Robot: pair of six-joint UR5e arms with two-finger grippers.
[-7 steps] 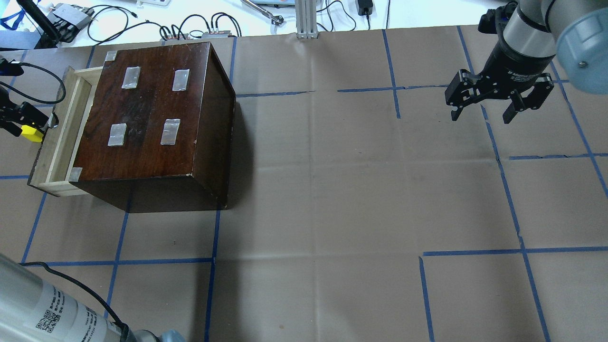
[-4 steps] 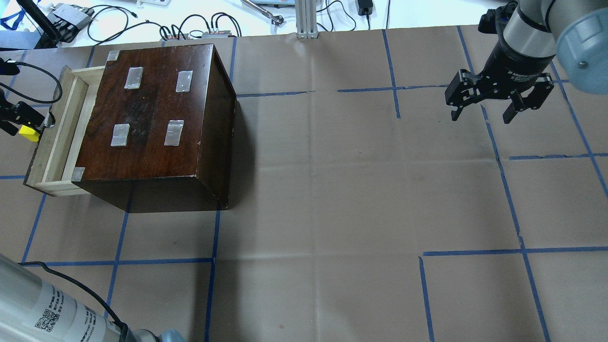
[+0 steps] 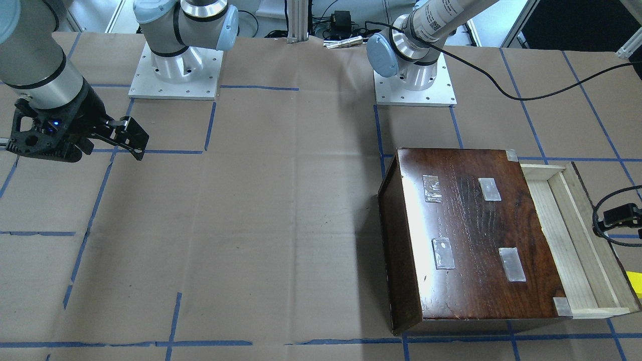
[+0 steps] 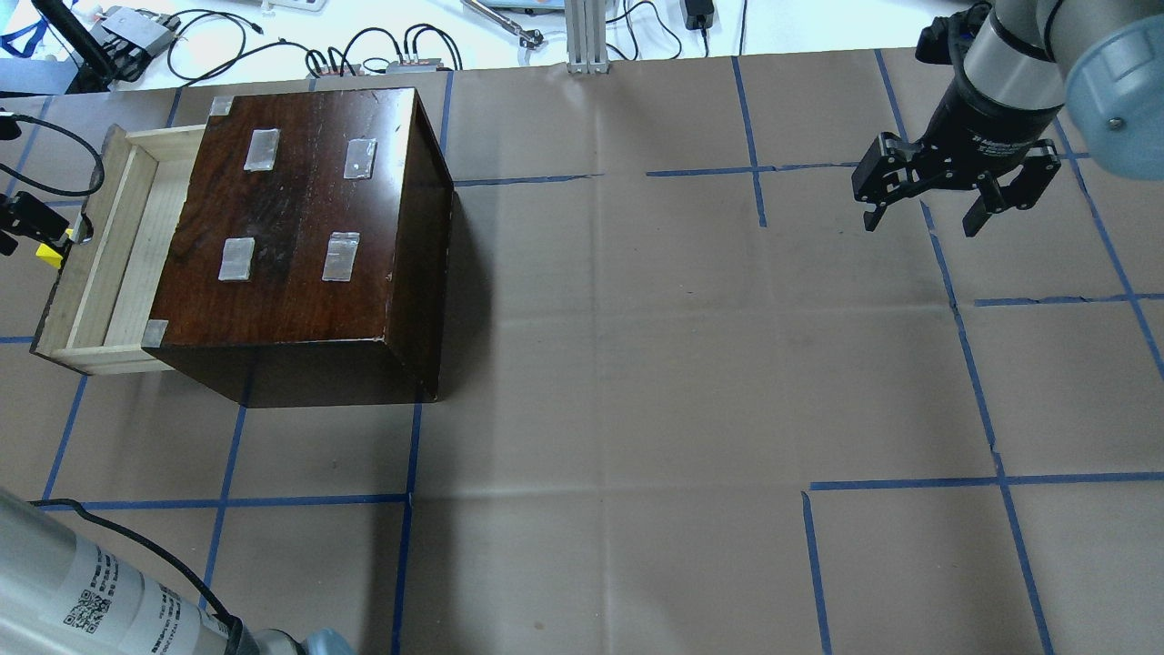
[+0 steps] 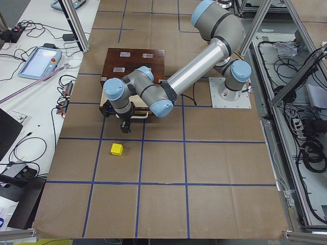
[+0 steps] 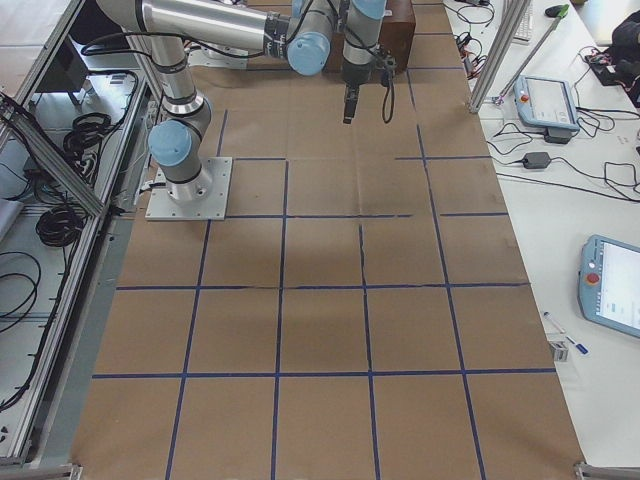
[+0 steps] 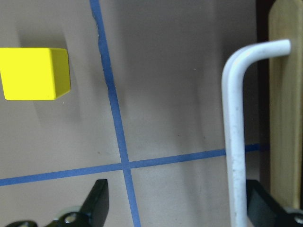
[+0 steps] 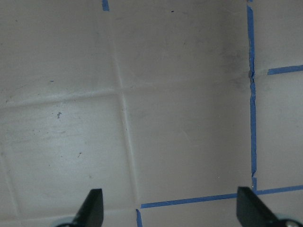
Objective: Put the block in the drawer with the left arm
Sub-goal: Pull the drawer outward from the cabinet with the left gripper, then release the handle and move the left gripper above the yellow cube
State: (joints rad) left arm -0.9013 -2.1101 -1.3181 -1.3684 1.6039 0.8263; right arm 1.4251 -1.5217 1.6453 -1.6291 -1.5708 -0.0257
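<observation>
The table [image 4: 637,364] was covered in flat brown paper crossed by blue tape lines [image 4: 227,501]. Black cables [image 4: 209,36] lay on a white bench behind it. The pale, bare drawer [image 4: 118,255] stuck out of the shiny dark wooden cabinet [image 4: 300,209]. The left gripper [image 7: 177,201] had its jaws spread wide around the thin white handle [image 7: 234,142]. The smooth yellow block [image 7: 35,73] sat on the paper near the drawer front, outside it. The right gripper [image 4: 922,223] hung far off with its jaws apart, holding nothing.

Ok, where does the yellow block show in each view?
Front-facing: block cut off at the right edge, beyond the drawer.
Overhead: block at the far left edge.
Exterior left: block left of centre.
Exterior right: not visible.
Left wrist: block upper left.
Right wrist: not in it.
Shared landmark: the drawer; the block lies just outside its front.
</observation>
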